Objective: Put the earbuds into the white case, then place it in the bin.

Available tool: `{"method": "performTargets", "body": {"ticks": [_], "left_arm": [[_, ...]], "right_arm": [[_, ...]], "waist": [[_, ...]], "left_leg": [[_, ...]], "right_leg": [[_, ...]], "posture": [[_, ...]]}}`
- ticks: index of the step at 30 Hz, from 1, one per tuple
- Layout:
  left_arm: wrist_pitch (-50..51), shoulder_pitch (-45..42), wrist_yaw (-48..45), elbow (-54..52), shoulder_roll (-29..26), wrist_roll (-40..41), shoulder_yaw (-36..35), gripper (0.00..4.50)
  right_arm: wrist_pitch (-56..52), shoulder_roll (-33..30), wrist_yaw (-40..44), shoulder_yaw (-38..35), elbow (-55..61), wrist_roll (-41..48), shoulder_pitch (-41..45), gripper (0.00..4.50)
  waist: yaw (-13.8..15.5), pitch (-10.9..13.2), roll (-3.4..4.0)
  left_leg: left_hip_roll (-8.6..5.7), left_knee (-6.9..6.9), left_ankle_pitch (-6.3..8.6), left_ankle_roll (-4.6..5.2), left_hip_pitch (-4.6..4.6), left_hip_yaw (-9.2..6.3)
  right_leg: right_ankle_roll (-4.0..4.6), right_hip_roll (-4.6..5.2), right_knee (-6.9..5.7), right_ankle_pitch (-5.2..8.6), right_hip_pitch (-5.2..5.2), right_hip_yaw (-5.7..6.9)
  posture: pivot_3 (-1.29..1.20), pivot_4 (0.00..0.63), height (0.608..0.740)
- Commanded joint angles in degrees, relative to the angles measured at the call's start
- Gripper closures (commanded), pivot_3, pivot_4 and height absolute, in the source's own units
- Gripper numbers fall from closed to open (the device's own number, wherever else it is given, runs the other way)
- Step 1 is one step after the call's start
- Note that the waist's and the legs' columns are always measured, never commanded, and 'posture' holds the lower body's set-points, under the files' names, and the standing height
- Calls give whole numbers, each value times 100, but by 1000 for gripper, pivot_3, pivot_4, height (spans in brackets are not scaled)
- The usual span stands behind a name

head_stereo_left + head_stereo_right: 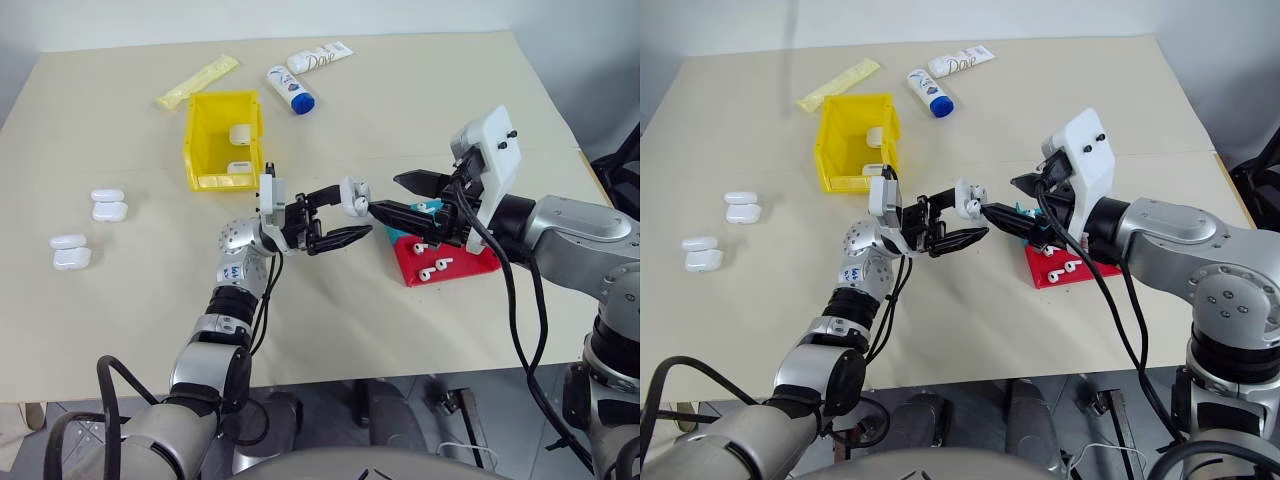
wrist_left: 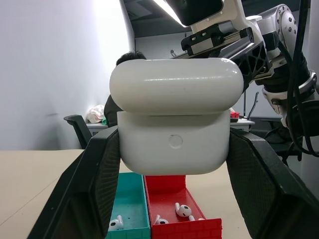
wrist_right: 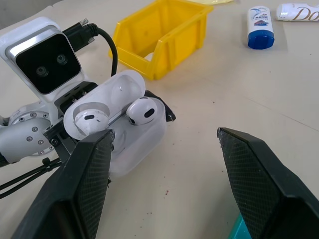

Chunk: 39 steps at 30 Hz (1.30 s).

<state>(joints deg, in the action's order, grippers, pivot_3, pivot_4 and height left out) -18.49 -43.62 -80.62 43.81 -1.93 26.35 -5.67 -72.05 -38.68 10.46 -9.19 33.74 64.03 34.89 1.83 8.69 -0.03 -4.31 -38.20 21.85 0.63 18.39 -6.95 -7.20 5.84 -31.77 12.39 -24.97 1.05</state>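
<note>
left gripper [image 1: 335, 222] clamps the open white case [image 3: 122, 119] with earbuds [image 3: 142, 110] seated; right gripper [image 3: 164, 164] gapes empty, lid-closing and yellow bin [image 1: 225, 140] remain.

Between the pincers: the left gripper [image 1: 338, 213] clamps the white case [image 1: 355, 195] with its lid up, right in front of the right gripper [image 1: 402, 196], whose fingers stand wide apart.
Below the right gripper: the red tray [image 1: 470, 268] and a blue tray [image 2: 130, 209] sit close, with earbuds [image 1: 435, 268] inside.
Beyond the left gripper: the bin [image 1: 200, 150] stands near, top open, cases already inside.
Far side of the left arm: spare cases [image 1: 108, 204] lie well away on bare table [image 1: 400, 110].
</note>
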Motion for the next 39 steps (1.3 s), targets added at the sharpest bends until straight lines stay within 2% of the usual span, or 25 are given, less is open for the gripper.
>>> {"method": "performTargets", "body": {"ticks": [1,22,39], "left_arm": [[-78,-99,40,-13,34,-8,-4,1712],[-175,-166,2,136,37,-6,-14,1712],[-303,-113,-76,156,63,-34,7,1712]], "right_arm": [[-23,-93,-51,-56,236,137,17,1047],[-57,-327,-153,-91,335,309,-53,1047],[-6,-157,-554,44,162,611,638,1047]], "waist": [[1,0,0],[2,0,0],[1,0,0]], "left_leg": [[0,0,0,0,0,0],[0,0,0,0,0,0],[0,0,0,0,1,0]], "right_leg": [[0,0,0,0,0,0],[0,0,0,0,0,0],[0,1,1,0,-1,0]], "posture": [[0,150,740],[0,150,740],[0,150,740]]}}
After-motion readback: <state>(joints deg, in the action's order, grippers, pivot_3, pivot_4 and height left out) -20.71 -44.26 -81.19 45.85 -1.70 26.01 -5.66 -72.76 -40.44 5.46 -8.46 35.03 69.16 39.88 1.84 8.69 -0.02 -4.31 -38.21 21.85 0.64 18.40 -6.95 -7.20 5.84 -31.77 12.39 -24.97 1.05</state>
